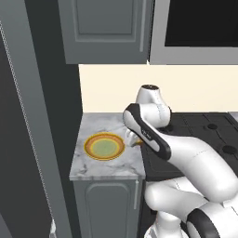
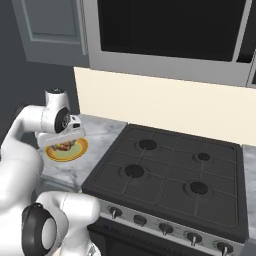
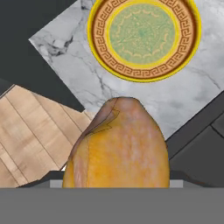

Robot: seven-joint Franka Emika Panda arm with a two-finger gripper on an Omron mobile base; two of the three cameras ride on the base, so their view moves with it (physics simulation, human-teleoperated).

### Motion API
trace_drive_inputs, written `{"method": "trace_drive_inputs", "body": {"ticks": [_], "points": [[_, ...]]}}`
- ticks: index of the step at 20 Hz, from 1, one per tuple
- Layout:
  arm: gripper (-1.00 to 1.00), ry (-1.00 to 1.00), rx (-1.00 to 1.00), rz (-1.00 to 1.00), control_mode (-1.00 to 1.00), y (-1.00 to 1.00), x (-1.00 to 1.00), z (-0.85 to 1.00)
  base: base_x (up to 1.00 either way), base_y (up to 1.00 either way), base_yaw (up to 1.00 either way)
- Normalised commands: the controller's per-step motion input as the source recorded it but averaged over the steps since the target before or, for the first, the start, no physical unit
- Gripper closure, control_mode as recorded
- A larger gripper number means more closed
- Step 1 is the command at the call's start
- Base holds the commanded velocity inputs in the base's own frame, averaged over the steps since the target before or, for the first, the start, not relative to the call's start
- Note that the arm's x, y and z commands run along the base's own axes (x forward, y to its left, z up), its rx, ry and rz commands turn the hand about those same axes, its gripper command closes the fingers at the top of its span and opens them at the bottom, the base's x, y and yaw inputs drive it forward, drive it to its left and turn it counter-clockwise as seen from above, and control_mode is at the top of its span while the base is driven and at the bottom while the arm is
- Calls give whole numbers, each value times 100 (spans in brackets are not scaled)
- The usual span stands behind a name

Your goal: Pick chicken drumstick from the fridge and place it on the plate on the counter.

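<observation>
The chicken drumstick, a brown-orange lump, sits close to the hand camera with my gripper shut on it; it hides the fingertips. In the left base view my gripper hangs over the counter just right of the plate, and an orange bit of the drumstick peeks past the arm. From the right base view the drumstick hangs under my gripper, in front of the plate. The plate lies ahead on the marble counter. Whether the tall grey upright at the left is the fridge I cannot tell.
A black stovetop with several burners adjoins the counter on the right. Grey wall cabinets and a dark microwave hang above. A tall grey upright stands left of the counter. Wooden floor shows below the counter's edge.
</observation>
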Motion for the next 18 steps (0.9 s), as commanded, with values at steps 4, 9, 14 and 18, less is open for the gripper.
{"method": "trace_drive_inputs", "body": {"ticks": [4, 9, 14, 18], "points": [[100, 0, 1, 8, -100, 22, 49, -14, 0, 0, 0], [100, 0, 0, 5, -100, 22, 64, -11, 0, 0, 0], [100, 0, 0, 1, -100, 23, 51, -24, 0, 0, 0], [100, 0, 0, 0, -100, 20, 43, -36, 0, 0, 0]]}}
